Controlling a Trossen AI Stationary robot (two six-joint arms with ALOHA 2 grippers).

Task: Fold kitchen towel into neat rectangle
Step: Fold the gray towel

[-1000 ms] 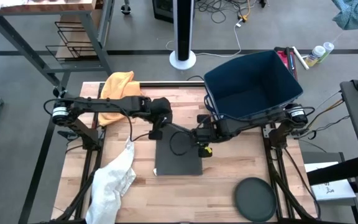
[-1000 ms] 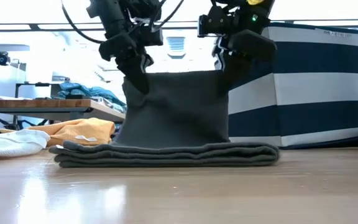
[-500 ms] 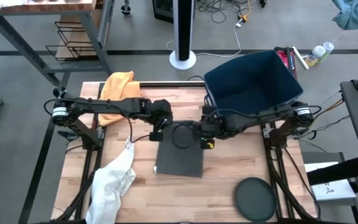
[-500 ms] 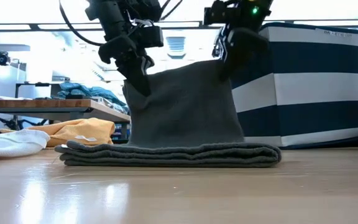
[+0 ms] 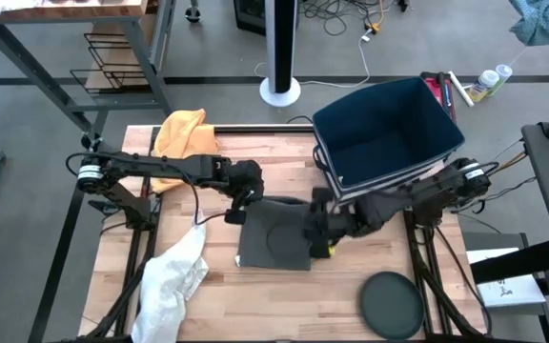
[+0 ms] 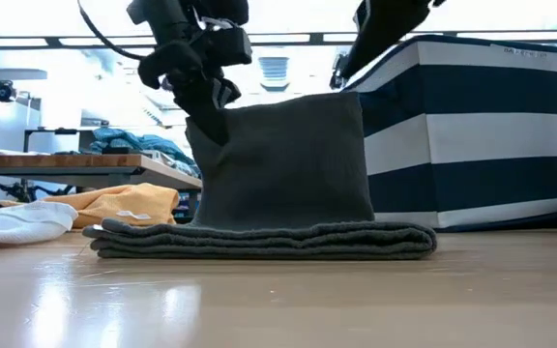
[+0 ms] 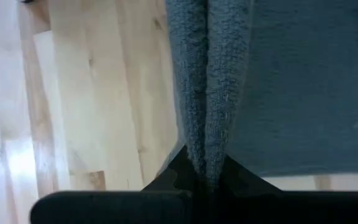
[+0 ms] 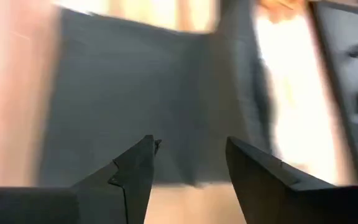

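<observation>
Low view: left gripper [image 6: 206, 101] clamps the half-raised dark grey terry towel [image 6: 278, 184] above its folded stack; right gripper [image 8: 188, 165] hangs open, empty; final fold unfinished.

Towel [image 5: 274, 243] sits mid-table, folded stack flat on the wood, one layer standing up off its back edge in the low view. Left gripper [image 5: 243, 205] at the towel's rear left corner, pinching that raised layer. Right gripper [image 5: 317, 233] just off the towel's right edge, apart from it. Bin [image 5: 387, 129] behind and right of the towel, at the table's back right. Crumpled cloth [image 5: 181, 138] at back left, behind the left arm. Second cloth [image 5: 172, 281] front left, near the towel's left edge. Round disc [image 5: 391, 305] front right, well apart from the towel.
</observation>
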